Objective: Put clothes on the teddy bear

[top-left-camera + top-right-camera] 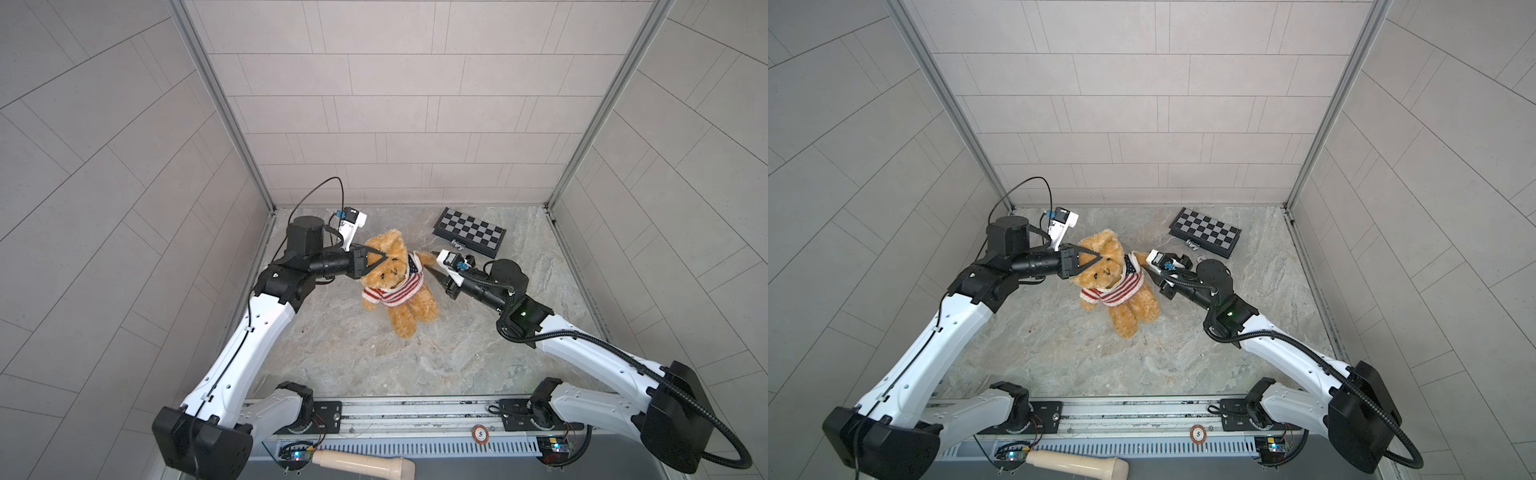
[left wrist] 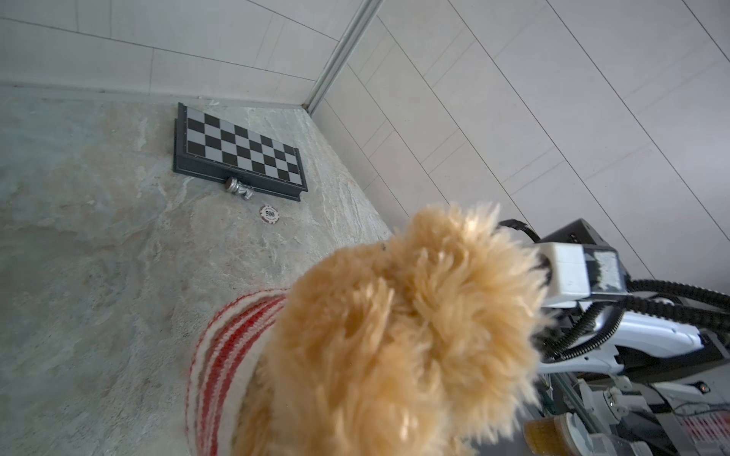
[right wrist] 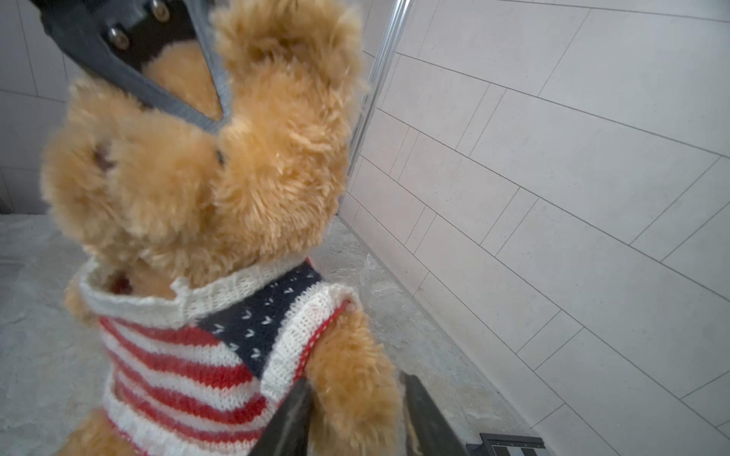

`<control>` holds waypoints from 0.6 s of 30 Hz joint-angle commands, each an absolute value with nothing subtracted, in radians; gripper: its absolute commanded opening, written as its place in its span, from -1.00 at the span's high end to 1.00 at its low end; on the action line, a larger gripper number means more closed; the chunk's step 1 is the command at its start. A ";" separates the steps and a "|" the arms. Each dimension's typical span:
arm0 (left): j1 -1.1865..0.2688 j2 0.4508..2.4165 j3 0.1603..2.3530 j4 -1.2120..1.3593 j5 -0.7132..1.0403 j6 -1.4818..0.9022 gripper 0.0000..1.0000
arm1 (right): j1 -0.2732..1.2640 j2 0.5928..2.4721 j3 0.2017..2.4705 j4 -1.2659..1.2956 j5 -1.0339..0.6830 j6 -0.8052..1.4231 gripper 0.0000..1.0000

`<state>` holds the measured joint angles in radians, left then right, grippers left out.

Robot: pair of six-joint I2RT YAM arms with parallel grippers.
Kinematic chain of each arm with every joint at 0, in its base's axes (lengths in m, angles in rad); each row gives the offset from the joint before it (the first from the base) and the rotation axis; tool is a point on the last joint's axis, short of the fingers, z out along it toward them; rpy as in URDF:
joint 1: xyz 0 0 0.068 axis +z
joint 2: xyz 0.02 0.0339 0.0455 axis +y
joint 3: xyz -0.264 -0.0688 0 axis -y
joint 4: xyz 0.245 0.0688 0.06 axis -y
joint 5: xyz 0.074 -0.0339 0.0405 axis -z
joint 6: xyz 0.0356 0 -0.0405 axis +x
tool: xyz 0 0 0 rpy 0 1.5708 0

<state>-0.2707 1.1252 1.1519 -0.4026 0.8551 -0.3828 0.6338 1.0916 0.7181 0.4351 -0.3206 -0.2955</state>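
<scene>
The teddy bear (image 1: pixel 411 316) (image 1: pixel 1129 316) sits upright mid-table, tan and fluffy, wearing a red-and-white striped flag-pattern sweater (image 1: pixel 399 291) (image 3: pixel 177 367). My left gripper (image 1: pixel 385 259) (image 1: pixel 1100 258) is shut on the fur at the top of its head, beside an ear. In the left wrist view the bear's head (image 2: pixel 395 335) fills the near field and hides my fingers. My right gripper (image 1: pixel 432 269) (image 3: pixel 355 379) has its two dark fingers closed on either side of the bear's outstretched arm, just past the sweater's sleeve cuff.
A folded chessboard (image 1: pixel 469 230) (image 2: pixel 241 152) lies at the back right, with a silver chess piece (image 2: pixel 239 188) and a poker chip (image 2: pixel 269 213) beside it. A wooden handle (image 1: pixel 361 461) and another chip (image 1: pixel 480 434) lie at the front rail. Tiled walls enclose three sides.
</scene>
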 commanded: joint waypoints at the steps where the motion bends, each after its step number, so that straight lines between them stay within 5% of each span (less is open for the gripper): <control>1: -0.250 1.122 1.165 -0.369 0.708 -0.506 1.00 | 0.631 1.027 0.785 0.390 -0.292 -0.304 -0.03; 4: -0.276 1.106 1.138 -0.326 0.594 -0.576 1.00 | 0.636 1.039 0.819 0.363 -0.309 -0.231 -0.30; 7: -0.321 1.095 1.121 -0.303 0.473 -0.637 1.00 | 0.653 1.095 0.855 0.380 -0.354 -0.135 -0.98; 18: -0.483 1.129 1.062 -0.193 0.235 -0.812 1.00 | 0.750 1.291 0.985 0.320 -0.402 -0.164 -0.99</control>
<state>-0.4648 1.1263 1.0729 -0.2882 0.3225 -0.7391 0.7448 1.2861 0.9356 0.3481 -0.3809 -0.1432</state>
